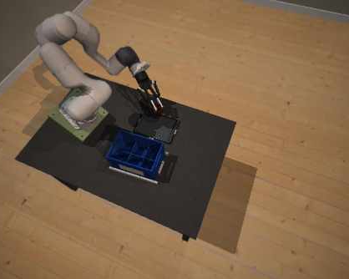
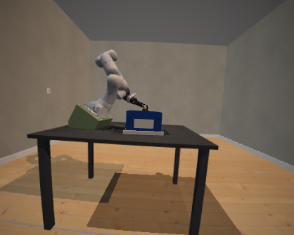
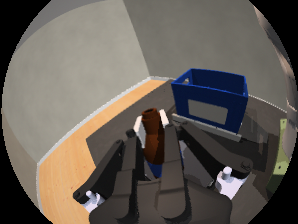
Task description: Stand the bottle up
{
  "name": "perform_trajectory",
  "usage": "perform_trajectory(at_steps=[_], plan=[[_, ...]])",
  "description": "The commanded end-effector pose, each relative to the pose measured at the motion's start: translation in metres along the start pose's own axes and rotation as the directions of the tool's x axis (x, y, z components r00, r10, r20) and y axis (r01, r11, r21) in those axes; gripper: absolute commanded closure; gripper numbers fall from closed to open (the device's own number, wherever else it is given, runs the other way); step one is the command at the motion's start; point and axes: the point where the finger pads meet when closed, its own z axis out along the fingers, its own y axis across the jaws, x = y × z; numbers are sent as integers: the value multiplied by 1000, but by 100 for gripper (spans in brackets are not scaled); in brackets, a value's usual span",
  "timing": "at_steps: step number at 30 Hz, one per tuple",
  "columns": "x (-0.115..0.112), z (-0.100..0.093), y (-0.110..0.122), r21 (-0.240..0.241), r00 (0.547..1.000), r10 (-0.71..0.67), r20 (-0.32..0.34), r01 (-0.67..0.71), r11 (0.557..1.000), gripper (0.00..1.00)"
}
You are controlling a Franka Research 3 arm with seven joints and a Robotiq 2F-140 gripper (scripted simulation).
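Note:
The brown bottle [image 1: 157, 111] [image 2: 145, 109] [image 3: 154, 145] with a blue label is between the fingertips of my gripper [image 1: 156, 103] [image 2: 145, 107] [image 3: 152, 119], which is shut on it near the neck. The bottle's mouth points up and it looks roughly upright; a slight tilt cannot be ruled out. Its lower end is at the back edge of the black tray [image 1: 162, 132]. Whether its base touches the tray cannot be told. The blue crate [image 1: 135, 154] [image 2: 130, 121] [image 3: 237, 112] stands upright in front of the tray and hides it in the exterior view.
White strips [image 1: 133, 175] [image 2: 143, 133] [image 3: 206, 127] lie along the crate's base. The arm's green base block [image 1: 83, 134] [image 2: 79, 119] [image 3: 281, 160] stands on the table left of the tray. The table's back edge runs close behind the bottle.

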Motion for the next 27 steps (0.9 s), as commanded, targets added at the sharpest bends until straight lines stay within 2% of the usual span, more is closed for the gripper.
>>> perform_trajectory(at_steps=[1,27], plan=[[1,2,3,0,1000,11,5,-11,1000,100],[3,9,12,0,1000,11,5,-11,1000,100]])
